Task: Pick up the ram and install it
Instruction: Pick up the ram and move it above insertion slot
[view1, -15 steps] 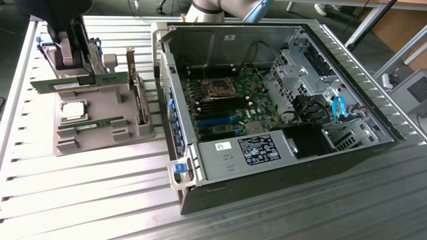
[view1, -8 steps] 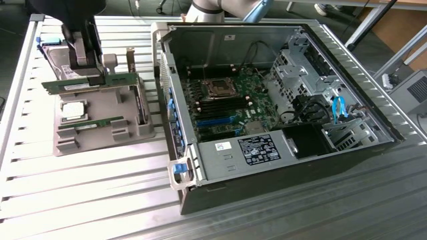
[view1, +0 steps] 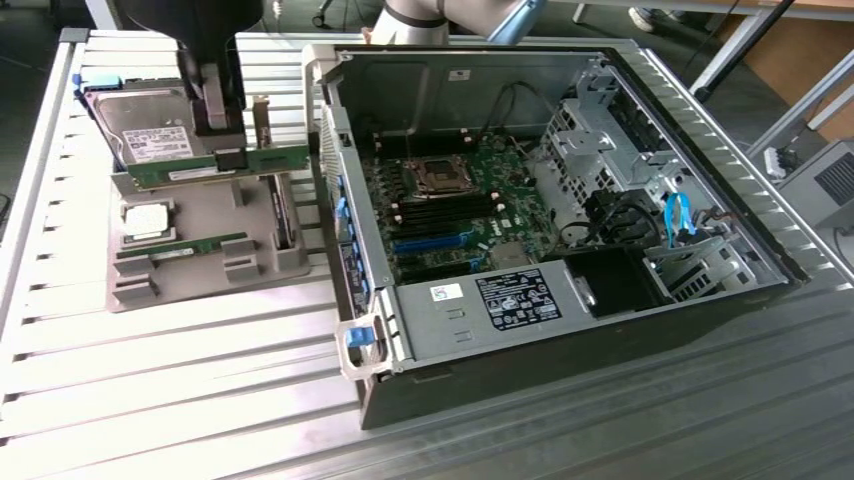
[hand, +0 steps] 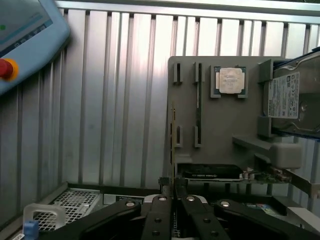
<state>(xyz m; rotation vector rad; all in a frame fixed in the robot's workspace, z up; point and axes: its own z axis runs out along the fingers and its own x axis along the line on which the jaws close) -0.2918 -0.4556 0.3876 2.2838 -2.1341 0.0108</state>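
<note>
gripper (view1: 230, 160) jaws nearly closed, clamped on the middle of the ram (view1: 160, 172), a long green stick held level over the grey holder tray (view1: 200, 285), just beside the hard drive (view1: 144, 122). 1 more green stick (view1: 180, 248) lies in the tray. open computer case (view1: 694, 150) at the exterior view's right.

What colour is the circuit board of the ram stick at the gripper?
Green. The ram stick shows best in the exterior view.
</note>
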